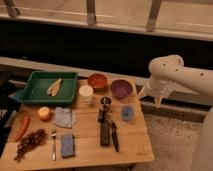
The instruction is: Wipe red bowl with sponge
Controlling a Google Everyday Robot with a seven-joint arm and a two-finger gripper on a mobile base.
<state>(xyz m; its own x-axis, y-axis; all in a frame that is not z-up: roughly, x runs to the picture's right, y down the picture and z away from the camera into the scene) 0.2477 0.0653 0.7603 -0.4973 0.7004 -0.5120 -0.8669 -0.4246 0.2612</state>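
Note:
The red bowl (97,80) stands at the back of the wooden table (131,145), between a white cup (86,93) and a purple bowl (121,88). A blue sponge (67,145) lies flat near the front edge, left of centre. My gripper (151,96) hangs off the white arm (175,72) beyond the table's right back corner, right of the purple bowl. Its two pale fingers point down, spread apart, with nothing between them. It is far from both the sponge and the red bowl.
A green tray (30,92) holding a pale banana-like item (54,86) sits back left. Also on the table are an orange fruit (44,113), a grey-blue cloth (64,117), a fork (53,142), grapes (30,142), a red-orange vegetable (22,127), a blue cup (127,113) and dark utensils (105,131).

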